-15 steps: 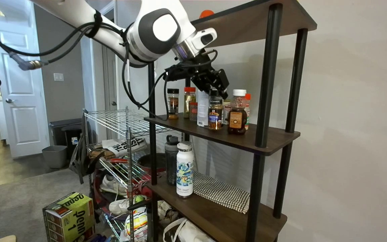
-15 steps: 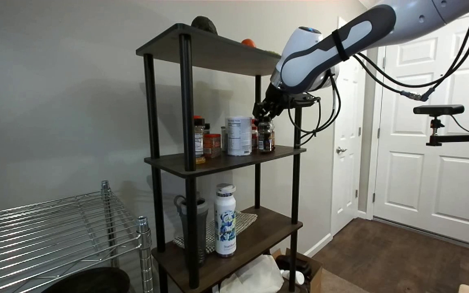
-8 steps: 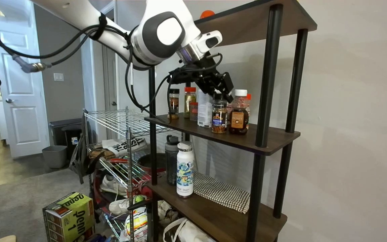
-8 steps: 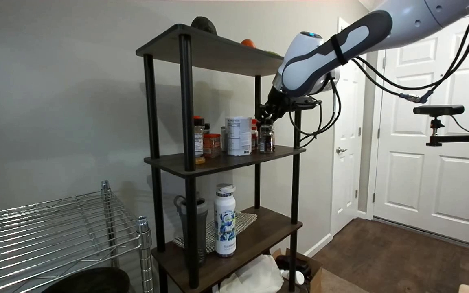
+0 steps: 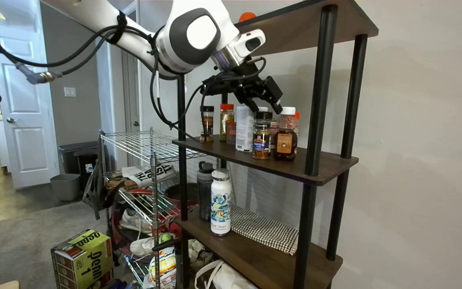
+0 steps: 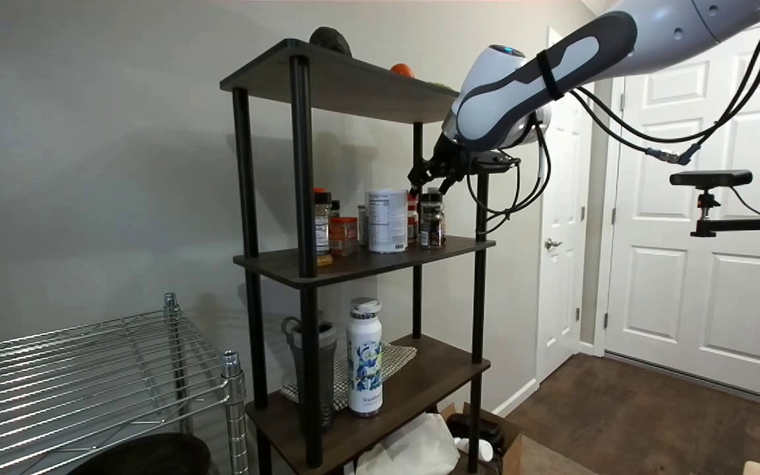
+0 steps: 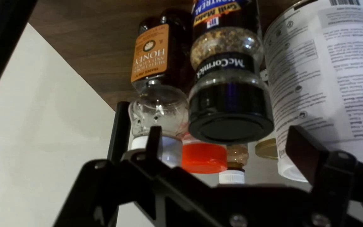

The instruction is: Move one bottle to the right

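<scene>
The bottle [image 5: 261, 138], a slim spice bottle with a black cap and blue label, stands upright on the middle shelf [image 5: 307, 160]. It shows in both exterior views, between the wide white jar [image 6: 386, 221] and the honey bottle [image 5: 285, 142]. Just above its cap is my gripper [image 5: 266, 108], jaws spread wide with nothing held. From the wrist view, the bottle's black cap [image 7: 230, 113] lies between and beyond the two fingers [image 7: 304, 151], apart from both. The left finger there overlaps the honey bottle's white lid in the picture, the right one the white jar.
Red-capped containers [image 5: 227, 120] and another spice jar [image 5: 207, 124] share the shelf. Behind the bottle is a red lid [image 7: 204, 157]. A black post [image 5: 319, 92] rises at the shelf's front corner, and the top shelf [image 5: 307, 32] hangs over the arm's end.
The gripper had its jaws on the bottle's cap; the bottle shifted slightly toward the honey bottle and the shelf's front edge. Then the jaws opened and the gripper rose off it.
</scene>
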